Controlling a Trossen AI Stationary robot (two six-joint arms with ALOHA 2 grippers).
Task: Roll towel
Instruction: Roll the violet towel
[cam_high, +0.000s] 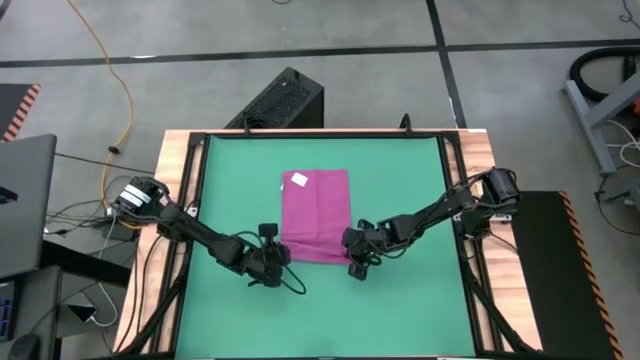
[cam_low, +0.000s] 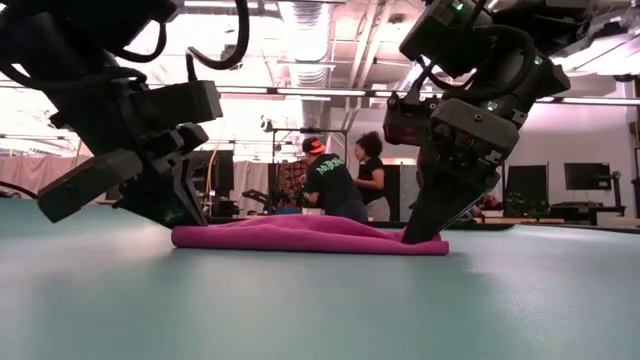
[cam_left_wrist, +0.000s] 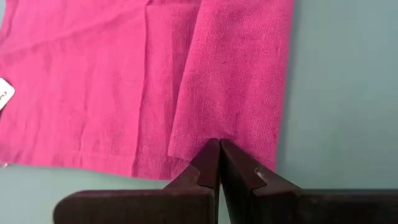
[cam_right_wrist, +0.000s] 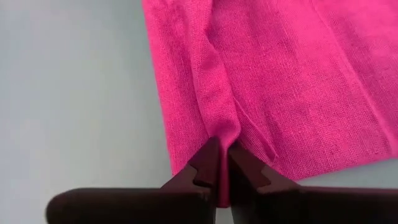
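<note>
Left hand is closed at the towel's 7 o'clock corner, fingers together on the hem. Right hand pinches a fold at 5 o'clock. Towel lies flat mid-mat on the desk: light, limp, best taken by its corners.

I am working in what looks like a robotics lab or open workshop hall. My table has a wooden frame and a green mat, and stands on a grey concrete floor with cables trailing at the left. Looking level across the mat, I see two people at far benches, dark monitors at the right, and ceiling strip lights.
</note>
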